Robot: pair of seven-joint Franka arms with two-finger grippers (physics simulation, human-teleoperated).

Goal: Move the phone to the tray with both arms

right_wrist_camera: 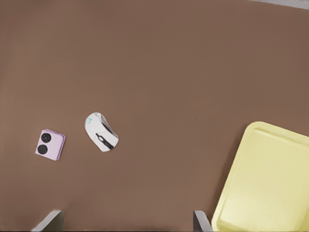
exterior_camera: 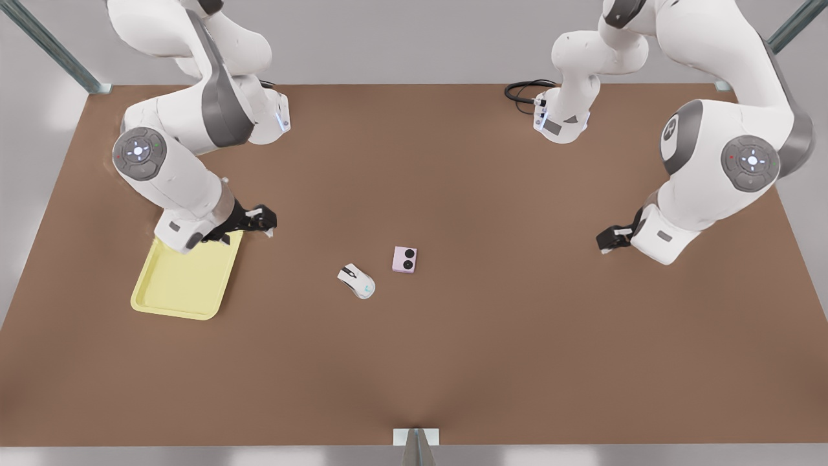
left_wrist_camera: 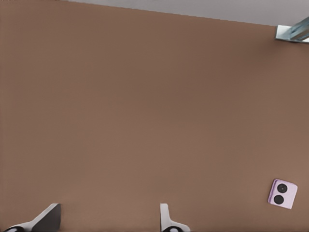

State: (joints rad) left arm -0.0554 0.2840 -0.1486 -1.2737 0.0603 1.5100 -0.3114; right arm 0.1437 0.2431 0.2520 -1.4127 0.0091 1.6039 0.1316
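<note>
Two arms are showing in my front view, both hanging above the brown table (exterior_camera: 453, 362). I am taking the phone (exterior_camera: 404, 259) as my landmark; it is lying flat near the table's middle, camera circles facing up, untouched.

Starting at the front view's left: the tray (exterior_camera: 184, 285) is sitting well apart from the phone, nothing lying in it. The right gripper (exterior_camera: 262, 222) is hovering over the tray's far corner on the phone's side; in its wrist view I am seeing the tray (right_wrist_camera: 270, 183) beside one fingertip (right_wrist_camera: 202, 221), and the jaws are standing wide apart, holding nothing.

A white mouse (exterior_camera: 357, 281) is resting just beside the phone, on the tray's side, not touching it.

On the front view's right, the left gripper (exterior_camera: 608, 239) is waiting well apart from the phone. Its fingers (left_wrist_camera: 168, 220) are spread and empty in its wrist view, with the phone (left_wrist_camera: 282, 194) off to one side.
</note>
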